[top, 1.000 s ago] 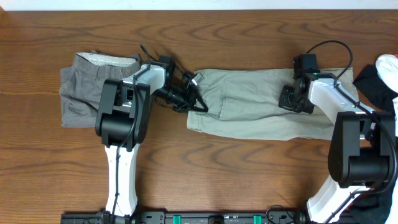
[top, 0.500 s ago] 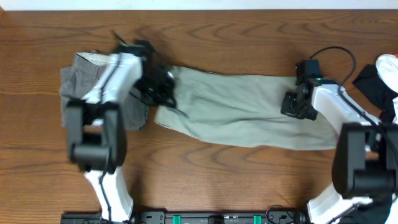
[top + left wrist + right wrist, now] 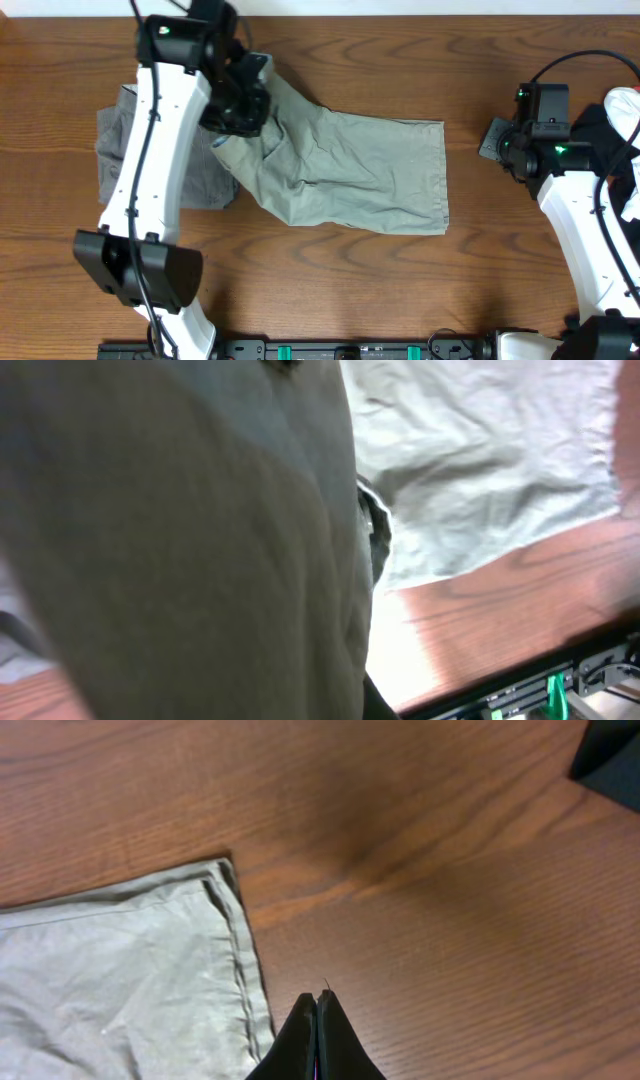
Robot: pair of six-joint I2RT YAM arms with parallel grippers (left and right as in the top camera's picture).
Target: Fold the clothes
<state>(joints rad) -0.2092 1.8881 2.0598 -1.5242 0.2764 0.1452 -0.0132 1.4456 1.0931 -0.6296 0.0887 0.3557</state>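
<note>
The light khaki shorts point(image 3: 360, 170) lie spread across the middle of the table. Their left end is raised at the back left, over the edge of the darker grey shorts point(image 3: 115, 165). My left gripper point(image 3: 240, 105) is shut on that raised end. In the left wrist view the hanging khaki shorts point(image 3: 180, 540) cover the jaws, and the rest of the cloth lies flat below. My right gripper point(image 3: 492, 148) is shut with nothing in it, right of the shorts. Its closed tips point(image 3: 317, 1005) hover over bare wood beside the hem corner of the khaki shorts point(image 3: 120, 970).
A black garment point(image 3: 600, 130) and a white one point(image 3: 625, 105) lie at the right edge, behind my right arm; the black garment's corner point(image 3: 610, 760) shows in the right wrist view. A dark rail point(image 3: 350, 350) runs along the table's front edge.
My left gripper swung up and back-left with the shorts' end, dragging the shorts leftward. My right gripper stayed shut and rose almost straight up.
</note>
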